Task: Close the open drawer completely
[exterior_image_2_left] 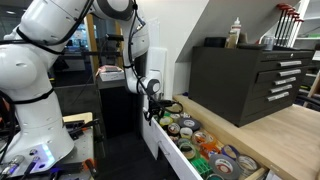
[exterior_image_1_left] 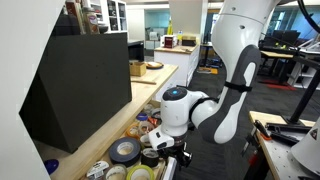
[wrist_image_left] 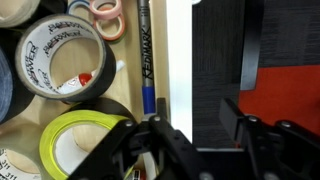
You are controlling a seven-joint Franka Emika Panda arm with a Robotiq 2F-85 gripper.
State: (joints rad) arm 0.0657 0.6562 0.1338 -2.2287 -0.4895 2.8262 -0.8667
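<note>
The open drawer is pulled out from under a wooden counter and is full of tape rolls. It also shows in an exterior view. My gripper is at the drawer's front end, and shows there in an exterior view too. In the wrist view the gripper is open and straddles the white drawer front. One finger is inside the drawer beside a pen; the other finger is outside it. Nothing is held.
A black cabinet stands on the wooden counter above the drawer. Inside the drawer lie a white tape roll and a yellow one. Dark floor and a red surface lie outside the drawer front.
</note>
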